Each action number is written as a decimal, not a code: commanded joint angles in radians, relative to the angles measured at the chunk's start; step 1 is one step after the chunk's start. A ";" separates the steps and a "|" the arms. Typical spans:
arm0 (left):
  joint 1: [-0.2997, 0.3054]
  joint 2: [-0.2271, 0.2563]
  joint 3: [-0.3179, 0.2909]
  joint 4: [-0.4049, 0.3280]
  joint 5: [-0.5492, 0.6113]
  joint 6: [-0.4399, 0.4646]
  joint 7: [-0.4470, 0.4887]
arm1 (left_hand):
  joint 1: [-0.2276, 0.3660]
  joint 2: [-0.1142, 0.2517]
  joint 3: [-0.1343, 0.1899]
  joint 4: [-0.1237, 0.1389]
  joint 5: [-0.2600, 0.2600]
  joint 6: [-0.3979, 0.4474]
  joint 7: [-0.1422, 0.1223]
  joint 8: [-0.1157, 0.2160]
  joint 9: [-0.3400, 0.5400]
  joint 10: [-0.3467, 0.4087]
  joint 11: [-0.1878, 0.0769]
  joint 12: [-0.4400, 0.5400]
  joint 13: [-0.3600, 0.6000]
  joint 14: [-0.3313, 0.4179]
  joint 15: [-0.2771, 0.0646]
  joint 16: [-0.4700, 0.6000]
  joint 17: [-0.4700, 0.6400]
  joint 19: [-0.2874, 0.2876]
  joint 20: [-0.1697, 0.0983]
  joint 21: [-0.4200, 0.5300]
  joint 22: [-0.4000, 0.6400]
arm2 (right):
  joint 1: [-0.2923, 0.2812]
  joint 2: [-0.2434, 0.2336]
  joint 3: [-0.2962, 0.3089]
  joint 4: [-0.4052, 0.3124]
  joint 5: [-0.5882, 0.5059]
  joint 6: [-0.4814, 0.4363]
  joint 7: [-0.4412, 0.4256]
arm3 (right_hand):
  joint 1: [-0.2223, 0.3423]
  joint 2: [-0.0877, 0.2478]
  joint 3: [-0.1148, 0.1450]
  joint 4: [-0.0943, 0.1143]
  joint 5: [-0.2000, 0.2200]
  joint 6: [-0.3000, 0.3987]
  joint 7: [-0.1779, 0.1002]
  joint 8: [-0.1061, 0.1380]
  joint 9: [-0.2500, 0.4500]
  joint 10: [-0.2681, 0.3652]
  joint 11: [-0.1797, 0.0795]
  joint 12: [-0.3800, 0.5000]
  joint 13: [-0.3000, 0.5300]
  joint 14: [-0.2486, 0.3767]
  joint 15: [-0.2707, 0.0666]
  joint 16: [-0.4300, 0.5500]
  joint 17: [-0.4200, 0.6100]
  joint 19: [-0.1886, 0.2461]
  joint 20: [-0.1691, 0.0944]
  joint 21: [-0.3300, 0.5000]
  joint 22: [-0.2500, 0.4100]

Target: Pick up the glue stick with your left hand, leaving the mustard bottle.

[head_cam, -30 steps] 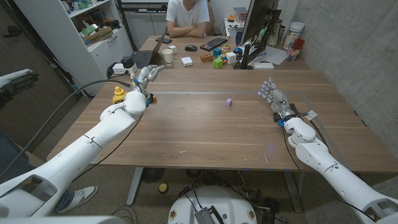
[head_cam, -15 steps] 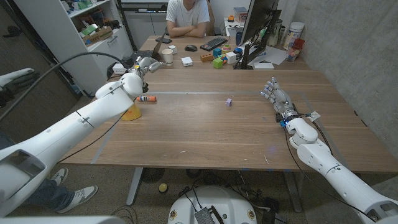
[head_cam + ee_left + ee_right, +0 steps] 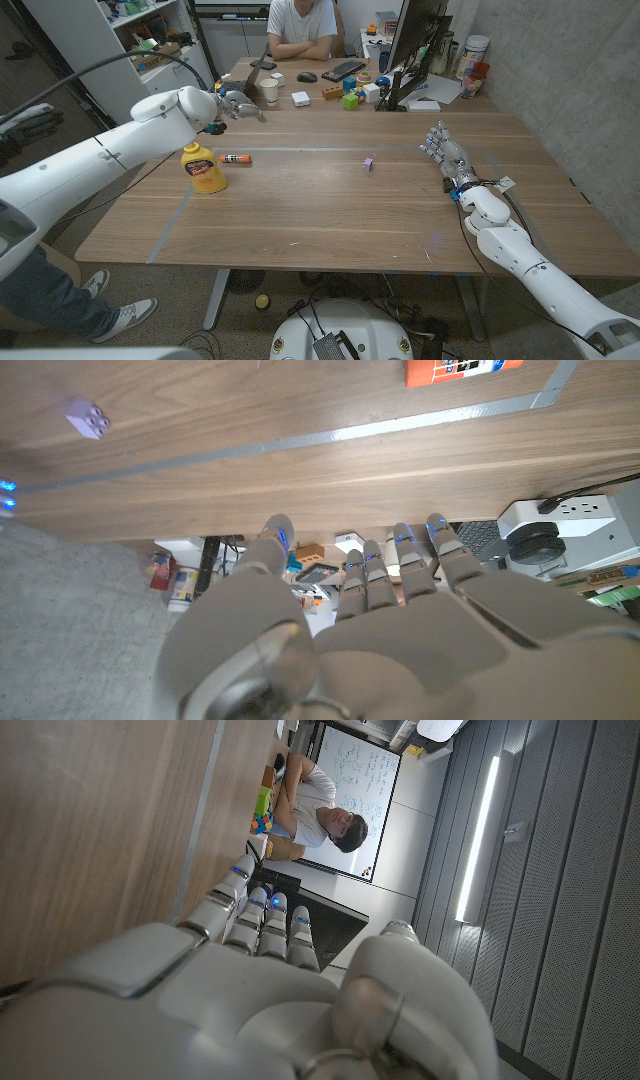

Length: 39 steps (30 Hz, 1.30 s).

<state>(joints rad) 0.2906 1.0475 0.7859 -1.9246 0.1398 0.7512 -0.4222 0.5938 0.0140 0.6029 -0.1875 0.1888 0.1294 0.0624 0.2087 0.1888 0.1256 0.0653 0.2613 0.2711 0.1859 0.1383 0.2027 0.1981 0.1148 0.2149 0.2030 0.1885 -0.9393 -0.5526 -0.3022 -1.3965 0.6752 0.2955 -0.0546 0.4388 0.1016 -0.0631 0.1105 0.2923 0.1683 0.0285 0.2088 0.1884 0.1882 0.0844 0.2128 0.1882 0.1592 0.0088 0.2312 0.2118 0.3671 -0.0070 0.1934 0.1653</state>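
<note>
glue stick (image 3: 235,157) lying flat on desk (image 3: 330,210) — light, rigid, likely rolls; pinch mid-barrel. left robot hand (image 3: 238,104) empty, fingers extended; right robot hand (image 3: 446,160) empty, fingers apart.

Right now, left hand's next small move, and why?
Probably bring the left hand back toward the robot and down over the glue stick. The hand holds nothing and sits beyond the stick, which lies on the table beside the mustard bottle.
</note>
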 commanded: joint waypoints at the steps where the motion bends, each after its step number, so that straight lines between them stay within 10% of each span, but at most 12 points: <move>1: -0.152 0.034 0.110 0.069 0.215 -0.171 -0.420 | 0.054 -0.009 0.012 -0.002 0.004 -0.027 -0.006 -0.005 0.006 -0.029 0.000 -0.011 0.010 -0.032 0.001 -0.009 0.004 -0.029 0.001 -0.011 0.001 | 0.000 -0.008 -0.002 -0.035 -0.016 -0.030 -0.035 | -0.007 0.007 -0.005 -0.002 -0.004 0.012 -0.002 0.008 0.002 0.012 -0.001 0.002 0.006 0.009 -0.002 0.008 0.005 0.004 0.009 0.001 0.005; 18: -0.101 0.012 0.036 0.131 0.419 -0.405 -0.515 | 0.255 0.048 0.068 -0.005 0.020 -0.088 -0.027 -0.003 0.014 -0.076 -0.009 -0.006 0.043 -0.057 -0.006 0.005 0.008 -0.052 -0.001 0.001 0.002 | -0.028 -0.010 -0.004 -0.094 -0.036 -0.065 -0.103 | -0.012 0.008 -0.007 -0.002 -0.007 0.015 -0.004 0.006 0.002 0.009 0.000 -0.001 0.006 0.010 0.000 0.007 0.006 0.000 0.015 -0.001 0.006; 39: 0.068 0.032 -0.105 0.153 0.561 -0.517 -0.403 | 0.297 -0.001 0.040 0.000 0.005 -0.105 -0.047 0.006 0.016 -0.078 -0.032 0.002 0.057 -0.048 -0.026 0.011 0.007 -0.022 0.001 0.014 0.004 | -0.010 0.003 -0.017 -0.099 -0.060 -0.087 -0.135 | -0.016 0.009 -0.008 -0.003 -0.010 0.020 -0.006 0.004 0.003 0.009 -0.003 -0.004 0.007 0.018 -0.006 0.008 0.009 -0.002 0.018 -0.002 0.006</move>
<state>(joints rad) 0.2920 1.0793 0.7475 -1.8007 0.6392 0.2868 -0.8784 0.8859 0.0230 0.6491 -0.1878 0.1962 0.0211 0.0176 0.2050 0.2026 0.0407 0.0402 0.2534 0.3230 0.1325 0.1210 0.2073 0.2024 0.0839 0.2145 0.2080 0.1885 -0.9648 -0.5589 -0.3109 -1.4951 0.6273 0.2209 -0.1773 0.4321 0.1083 -0.0673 0.1063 0.2846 0.1788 0.0178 0.2088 0.1882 0.1896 0.0857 0.2128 0.1932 0.1700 0.0052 0.2312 0.2164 0.3616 0.0091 0.1934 0.1652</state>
